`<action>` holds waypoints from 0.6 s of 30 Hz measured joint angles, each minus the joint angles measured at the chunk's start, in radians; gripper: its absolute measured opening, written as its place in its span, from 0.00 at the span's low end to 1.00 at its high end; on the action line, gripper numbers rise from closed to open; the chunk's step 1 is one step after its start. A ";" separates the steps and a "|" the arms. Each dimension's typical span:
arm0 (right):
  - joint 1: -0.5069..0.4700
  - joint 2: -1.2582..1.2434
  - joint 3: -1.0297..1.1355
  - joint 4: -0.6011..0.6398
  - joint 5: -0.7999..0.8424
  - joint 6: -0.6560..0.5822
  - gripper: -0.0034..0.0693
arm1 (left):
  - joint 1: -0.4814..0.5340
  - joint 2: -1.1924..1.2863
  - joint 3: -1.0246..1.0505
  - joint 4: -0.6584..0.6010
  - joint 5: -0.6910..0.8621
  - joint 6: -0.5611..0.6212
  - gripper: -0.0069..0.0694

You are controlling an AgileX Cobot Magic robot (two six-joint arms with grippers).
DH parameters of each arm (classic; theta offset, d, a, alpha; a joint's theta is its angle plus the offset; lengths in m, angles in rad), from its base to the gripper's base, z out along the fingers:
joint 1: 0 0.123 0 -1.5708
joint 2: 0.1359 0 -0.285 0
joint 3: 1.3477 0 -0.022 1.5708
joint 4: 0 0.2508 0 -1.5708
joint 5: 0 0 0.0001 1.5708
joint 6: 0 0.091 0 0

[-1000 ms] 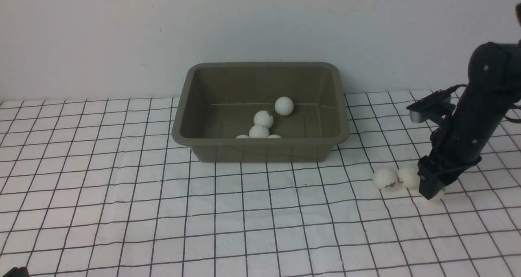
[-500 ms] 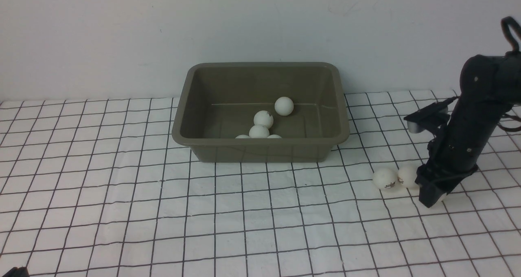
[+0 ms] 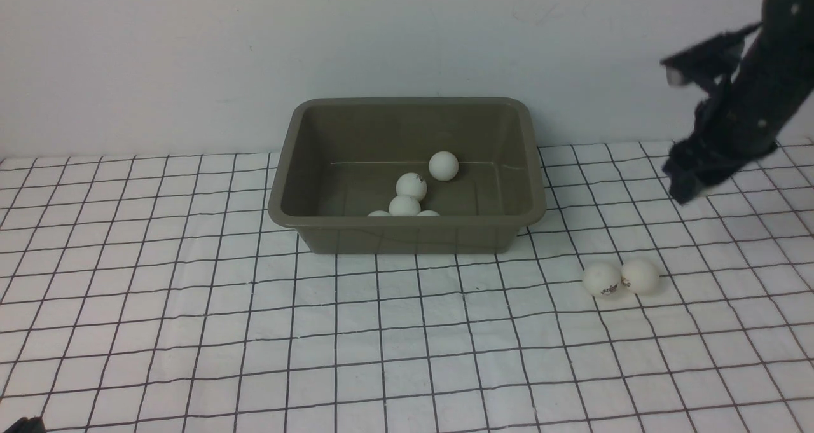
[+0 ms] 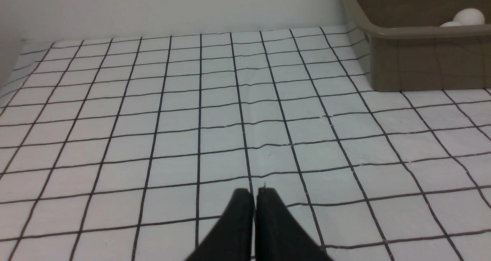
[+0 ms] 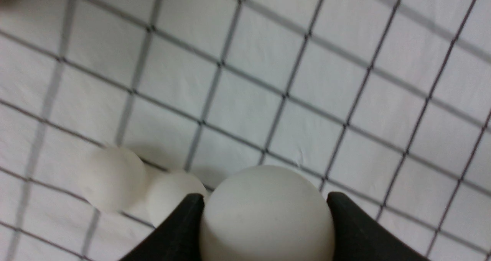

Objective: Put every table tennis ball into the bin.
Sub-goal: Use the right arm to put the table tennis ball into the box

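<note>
The olive-brown bin [image 3: 286, 166] stands at the back middle and holds several table tennis balls [image 3: 411, 186]. Two more balls [image 3: 601, 278] [image 3: 640, 275] lie side by side on the cloth to the bin's front right. My right gripper [image 3: 688, 188] is raised high at the right, blurred, and is shut on a white ball [image 5: 266, 215]; the two loose balls [image 5: 115, 176] show on the cloth far below it. My left gripper [image 4: 254, 194] is shut and empty, low over the cloth left of the bin [image 4: 422, 58].
A white cloth with a black grid [image 3: 191, 293] covers the table. A plain white wall [image 3: 191, 51] rises just behind the bin.
My right gripper closed on a ball beside the two loose balls and rose well above the cloth with it. The two loose balls and the left arm have not moved.
</note>
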 joint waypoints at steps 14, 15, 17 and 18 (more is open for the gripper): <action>0.259 0.122 -0.193 0.175 -0.093 0.001 0.55 | 0.000 0.000 0.000 0.000 0.000 0.000 0.09; 0.262 0.137 -0.193 0.175 -0.106 0.011 0.55 | 0.000 0.000 0.000 0.000 0.000 0.000 0.09; 0.263 0.181 -0.193 0.174 -0.135 0.041 0.55 | 0.000 0.000 0.000 0.000 0.000 0.000 0.09; 0.263 0.194 -0.193 0.173 -0.142 0.045 0.55 | 0.000 0.000 0.000 0.000 0.000 0.000 0.09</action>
